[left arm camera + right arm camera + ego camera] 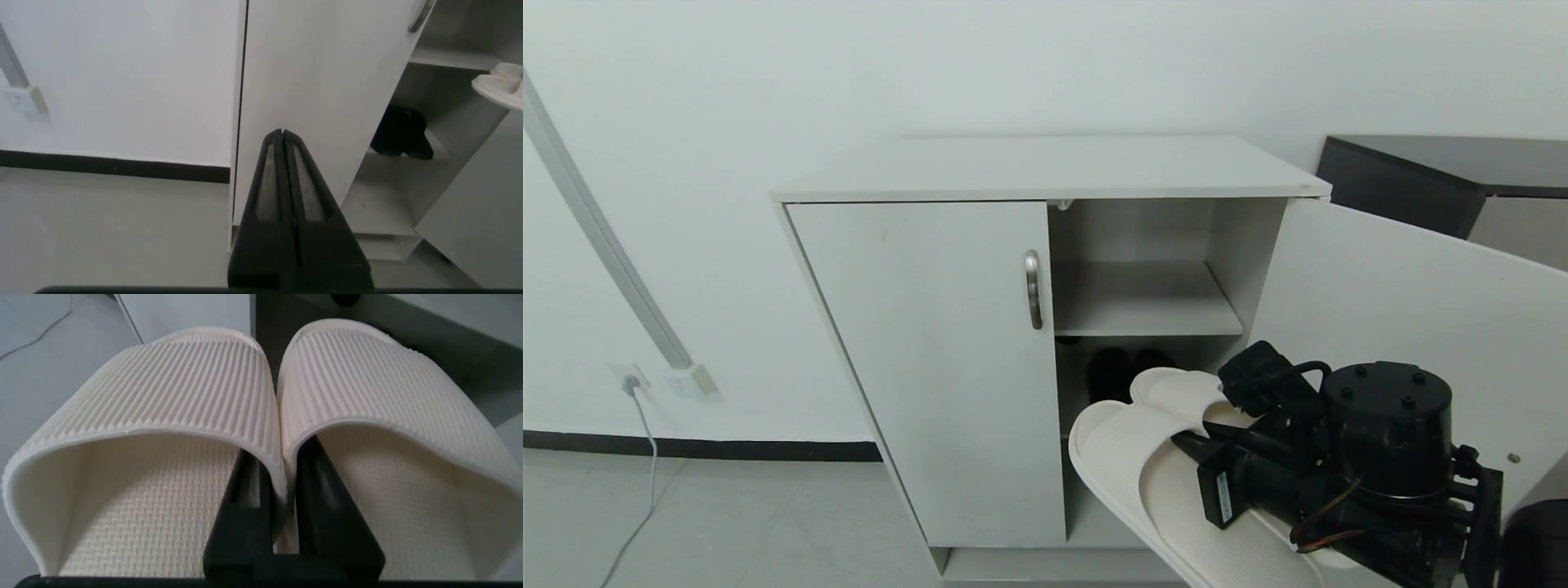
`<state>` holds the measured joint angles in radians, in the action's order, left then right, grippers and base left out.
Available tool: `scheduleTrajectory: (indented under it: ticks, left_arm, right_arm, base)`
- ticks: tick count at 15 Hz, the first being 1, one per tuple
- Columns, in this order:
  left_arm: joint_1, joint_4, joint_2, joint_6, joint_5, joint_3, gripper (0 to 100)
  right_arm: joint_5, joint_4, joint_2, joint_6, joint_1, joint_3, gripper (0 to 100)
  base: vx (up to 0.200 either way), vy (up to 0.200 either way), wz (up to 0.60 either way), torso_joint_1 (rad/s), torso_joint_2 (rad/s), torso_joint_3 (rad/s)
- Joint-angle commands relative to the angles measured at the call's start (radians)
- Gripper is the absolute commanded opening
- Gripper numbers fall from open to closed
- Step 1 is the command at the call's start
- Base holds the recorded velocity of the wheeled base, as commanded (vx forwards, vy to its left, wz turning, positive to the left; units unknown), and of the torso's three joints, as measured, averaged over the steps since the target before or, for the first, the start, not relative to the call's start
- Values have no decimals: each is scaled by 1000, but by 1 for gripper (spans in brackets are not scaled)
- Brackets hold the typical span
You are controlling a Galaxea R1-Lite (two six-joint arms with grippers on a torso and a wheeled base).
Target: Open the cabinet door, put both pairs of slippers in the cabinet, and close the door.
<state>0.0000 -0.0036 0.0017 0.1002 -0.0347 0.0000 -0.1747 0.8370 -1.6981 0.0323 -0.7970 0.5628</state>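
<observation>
On the left, our left gripper (pixel 283 135) hangs before the tall white two-door wooden cabinet (pixel 1045 167). Its fingers are pressed together on nothing, and we judge it is kept out of the way while the other arm works. The cabinet's left door (pixel 923 367), with its curved metal handle (pixel 1033 290), is shut. It need not open, since the right half gives enough room.

In that open half a pair of dark slippers (pixel 1123 371) sits toes-in on the middle shelf, so we take that pair as stowed. Just in front of the opening, not yet inside, is the pair of cream ribbed foam slippers (pixel 1143 457). Our right gripper (pixel 280 469) holds them side by side, its fingers clamped on the two touching inner walls, so one grasp carries both. Farthest right, the white right door (pixel 1405 310) stands swung wide to clear the arm's path.

We count:
- two doors, one shut and one open
- two pairs of slippers, four in all
- two grippers
</observation>
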Motion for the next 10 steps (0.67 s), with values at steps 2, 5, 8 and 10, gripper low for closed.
scheduleTrajectory:
  ticks: [2, 5, 8, 10]
  left_arm:
    - [0, -1, 0, -1, -1, 0, 0]
    - [0, -1, 0, 1, -1, 0, 0]
    - [0, 1, 0, 1, -1, 0, 0]
    - [0, 1, 0, 1, -1, 0, 0]
  right_arm:
    - [0, 1, -9, 1, -1, 0, 0]
    - [0, 14, -17, 0, -1, 0, 0]
    - [0, 16, -18, 0, -1, -3, 0]
    - [0, 16, -25, 0, -1, -1, 0]
  base:
    - [0, 0, 0, -73, 449, 371]
    - [0, 0, 0, -25, 424, 385]
    - [0, 0, 0, -1, 45, 35]
    - [0, 0, 0, 0, 0, 0]
